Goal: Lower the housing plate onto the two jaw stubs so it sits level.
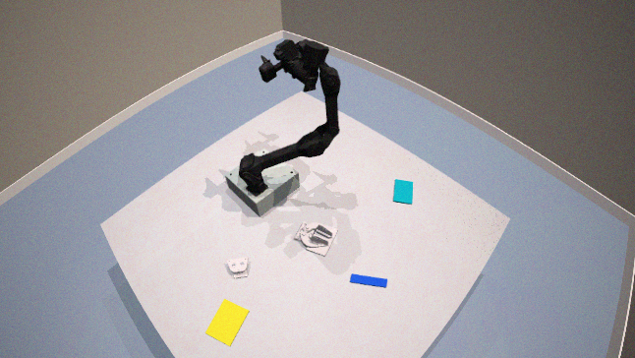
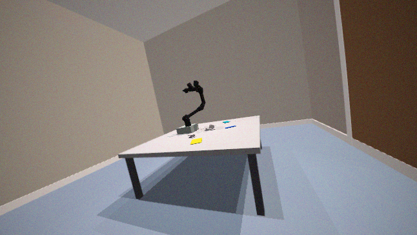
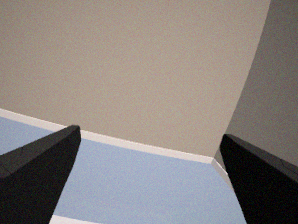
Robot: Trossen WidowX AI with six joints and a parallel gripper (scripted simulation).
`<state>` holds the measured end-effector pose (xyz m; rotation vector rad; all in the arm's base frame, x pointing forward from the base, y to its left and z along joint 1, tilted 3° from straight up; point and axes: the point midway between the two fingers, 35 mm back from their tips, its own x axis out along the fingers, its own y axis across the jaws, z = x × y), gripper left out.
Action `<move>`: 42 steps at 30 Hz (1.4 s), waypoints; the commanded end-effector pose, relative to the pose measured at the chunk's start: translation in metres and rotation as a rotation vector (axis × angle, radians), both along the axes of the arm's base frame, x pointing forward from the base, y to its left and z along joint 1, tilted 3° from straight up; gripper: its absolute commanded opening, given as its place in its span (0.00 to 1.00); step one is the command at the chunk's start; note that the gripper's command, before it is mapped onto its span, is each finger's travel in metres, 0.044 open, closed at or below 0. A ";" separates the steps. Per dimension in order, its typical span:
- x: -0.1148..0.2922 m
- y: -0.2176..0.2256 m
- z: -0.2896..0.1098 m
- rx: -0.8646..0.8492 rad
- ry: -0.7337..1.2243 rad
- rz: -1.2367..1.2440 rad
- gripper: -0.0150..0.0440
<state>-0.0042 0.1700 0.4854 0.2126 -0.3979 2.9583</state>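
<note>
From the top, the hand [image 1: 285, 74] [image 2: 185, 90] [image 3: 152, 137] is raised, apart from the housing plate [image 1: 238, 266] [image 2: 192, 135], which lies left of the jaw assembly [image 1: 317, 238] [image 2: 210, 128] on the desk [image 1: 162, 246] [image 2: 226, 142]. From outside, the plate lies between the arm's base [image 1: 260, 207] [image 2: 183, 130] and the yellow rectangle [image 1: 227, 323] [image 2: 196, 141]. At the wrist, the hand's fingers stand wide open, gripping and touching nothing.

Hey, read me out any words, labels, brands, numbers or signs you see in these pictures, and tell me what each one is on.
There are none that I can read. The yellow card, teal card and blue strip show plain color. Any small marking on the black arm would be too small or dark to read.
</note>
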 end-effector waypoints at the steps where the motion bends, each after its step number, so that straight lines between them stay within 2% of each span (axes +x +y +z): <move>1: 0.000 0.000 0.000 0.000 0.000 0.000 0.98; 2: -0.001 -0.001 0.000 0.002 -0.002 0.003 1.00; 12: -0.061 -0.078 0.003 0.136 -0.125 0.201 1.00; 25: -0.105 -0.171 -0.013 0.329 -0.240 0.477 1.00; 35: -0.123 -0.248 -0.033 0.517 -0.296 0.666 1.00; 42: -0.121 -0.314 -0.061 0.633 -0.367 0.835 1.00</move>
